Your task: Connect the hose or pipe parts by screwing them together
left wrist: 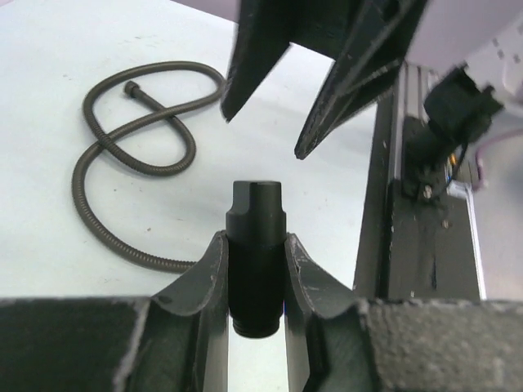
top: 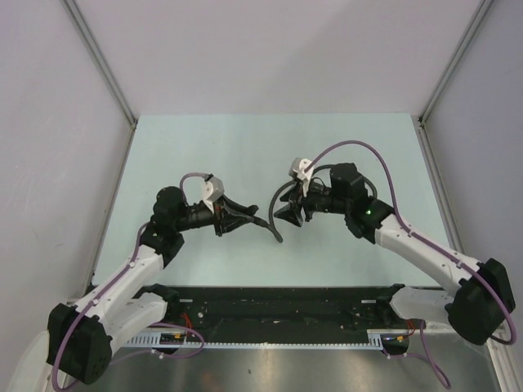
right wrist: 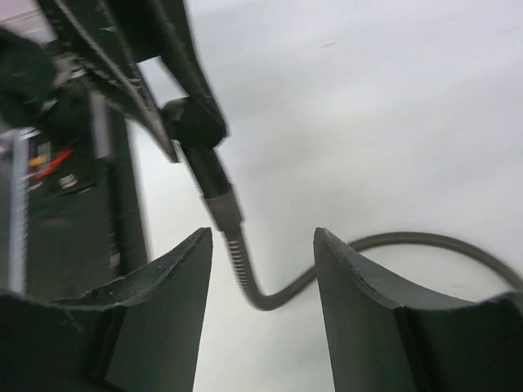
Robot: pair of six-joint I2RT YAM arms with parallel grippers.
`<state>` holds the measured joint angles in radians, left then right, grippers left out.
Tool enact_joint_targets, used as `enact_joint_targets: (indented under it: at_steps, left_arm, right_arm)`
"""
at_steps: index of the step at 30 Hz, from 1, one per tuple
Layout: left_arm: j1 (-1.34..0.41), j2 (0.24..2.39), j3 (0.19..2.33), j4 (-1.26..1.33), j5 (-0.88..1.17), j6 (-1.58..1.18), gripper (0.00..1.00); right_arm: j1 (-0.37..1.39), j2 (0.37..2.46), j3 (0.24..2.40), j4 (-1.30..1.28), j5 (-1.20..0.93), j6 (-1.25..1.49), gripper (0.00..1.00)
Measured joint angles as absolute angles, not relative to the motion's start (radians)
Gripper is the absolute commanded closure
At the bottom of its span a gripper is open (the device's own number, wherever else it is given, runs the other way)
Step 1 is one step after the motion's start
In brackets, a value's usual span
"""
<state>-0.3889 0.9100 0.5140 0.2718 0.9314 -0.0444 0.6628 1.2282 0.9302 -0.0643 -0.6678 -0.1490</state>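
grey-black hose lies in loops on the pale table, near the middle. one end of it is up off the table. that end has a fat black end piece. the left jaws are closed tight on it, one jaw on each side. the end piece sticks out past the tips of the left jaws and points toward the right jaws.

in the right wrist view the end piece shows at the top left. the hose hangs down from it, then bends away to the right.

the right jaws are wide apart and hold nothing. they face the left jaws, close by but not touching. the hose shows in the gap between the right jaws, and they are not squeezing it.

the other end of the hose has a small black tip. it lies flat on the table by the loops, well apart from both jaws.

from above, the left arm reaches in from the left and the right arm from the right. they meet in the middle of the table, with the hose curling between them. a purple cable arches over the right arm. a long black rail runs along the near edge of the table, between the two arm bases.
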Motion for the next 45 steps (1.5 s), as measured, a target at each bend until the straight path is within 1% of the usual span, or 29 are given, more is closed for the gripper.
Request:
enact_joint_targets:
  at_steps: [2,4,8,9,10,11,15,21,29,33,36,38,39,41,42,44,45]
  left_arm:
    - [-0.385,0.904,0.517,0.267,0.881,-0.113,1.0]
    - [-0.381,0.892,0.521,0.263,0.831,-0.189,1.0]
    - [-0.38,0.847,0.536,0.237,0.728,-0.318,1.0]
    - [-0.38,0.838,0.545,0.218,0.698,-0.345,1.0]
    - [-0.38,0.833,0.556,0.197,0.671,-0.366,1.0]
    - [-0.38,0.83,0.574,0.166,0.632,-0.39,1.0]
    - [-0.379,0.831,0.637,0.075,0.529,-0.484,1.0]
    - [-0.379,0.859,0.655,0.024,0.509,-0.658,1.0]
    - [-0.379,0.848,0.655,-0.02,0.503,-0.78,1.0]
    - [-0.379,0.83,0.663,-0.025,0.501,-0.805,1.0]
    - [-0.379,0.829,0.668,-0.025,0.503,-0.823,1.0]
    - [-0.379,0.829,0.668,-0.025,0.506,-0.835,1.0]
    - [-0.379,0.829,0.668,-0.026,0.508,-0.84,1.0]
    - [-0.379,0.828,0.668,-0.026,0.509,-0.849,1.0]
    - [-0.379,0.828,0.668,-0.026,0.51,-0.855,1.0]
    - [-0.379,0.828,0.668,-0.026,0.514,-0.865,1.0]
    - [-0.379,0.828,0.668,-0.026,0.52,-0.869,1.0]
  right_arm:
    - [0.676,1.174,0.867,0.02,-0.557,-0.151,0.36]
    - [0.712,1.112,0.776,0.13,-0.413,-0.171,0.23]
    - [0.826,1.013,0.609,0.315,-0.218,-0.276,0.21]
    - [0.861,0.995,0.576,0.351,-0.183,-0.314,0.18]
    - [0.896,0.979,0.549,0.384,-0.148,-0.351,0.12]
    - [0.926,0.969,0.529,0.408,-0.118,-0.386,0.1]
    - [1.056,0.97,0.493,0.498,0.005,-0.517,0.08]
    - [1.163,1.065,0.48,0.656,0.146,-0.655,0.09]
    - [1.192,1.261,0.479,0.86,0.263,-0.801,0.15]
    - [1.192,1.312,0.48,0.902,0.282,-0.829,0.21]
    - [1.192,1.336,0.493,0.918,0.284,-0.839,0.29]
    - [1.192,1.353,0.508,0.927,0.282,-0.84,0.32]
    - [1.192,1.361,0.516,0.931,0.281,-0.839,0.36]
    - [1.192,1.375,0.532,0.937,0.279,-0.841,0.41]
    - [1.192,1.382,0.54,0.942,0.276,-0.839,0.47]
    - [1.192,1.395,0.557,0.945,0.272,-0.841,0.55]
    - [1.192,1.401,0.564,0.946,0.27,-0.841,0.62]
